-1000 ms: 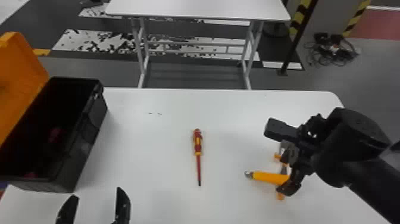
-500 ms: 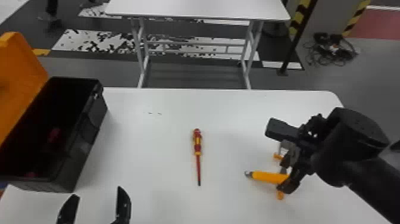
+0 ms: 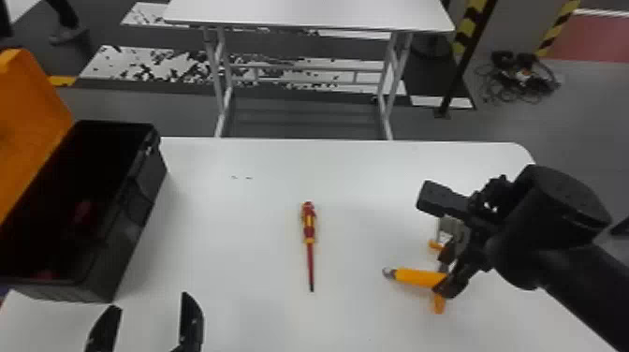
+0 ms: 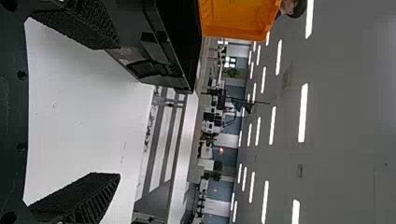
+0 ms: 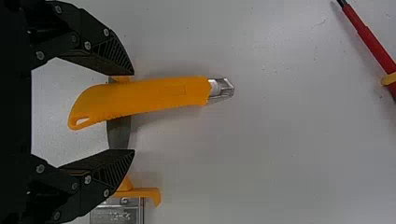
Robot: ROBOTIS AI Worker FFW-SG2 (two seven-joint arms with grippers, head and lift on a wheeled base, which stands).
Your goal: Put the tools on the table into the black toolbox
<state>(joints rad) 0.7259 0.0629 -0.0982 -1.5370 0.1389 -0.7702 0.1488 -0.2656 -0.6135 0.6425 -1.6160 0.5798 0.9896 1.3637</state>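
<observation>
A: What moved since the earlier frames?
B: Right gripper [image 3: 434,241], slightly: a touch farther out from the robot. Left gripper [image 3: 149,302] holds about the same spot. Tools on the table [image 3: 257,299] unmoved.
A: Right pincer?
B: Fingers spread, one on each side of the orange cutter [image 5: 154,95]. Nothing clamped. One fingertip is right by the cutter's edge, the other well clear of it. Can't tell if the near one touches.
A: Cutter position?
B: Flat, right side of the table, lying across an orange-and-grey tool [image 5: 119,133]. Clear nose points toward the screwdriver side.
A: Screwdriver?
B: Red-and-yellow screwdriver [image 3: 309,227], mid-table, well apart from both grippers. Handle away from the robot, tip toward it.
A: Left pincer?
B: Fingers apart, empty, over the table near the box's near end.
A: Box?
B: Black toolbox [image 3: 135,220] at the table's left, orange lid [image 3: 32,126] up. Small red bits [image 3: 83,210] inside, too dark to identify.
</observation>
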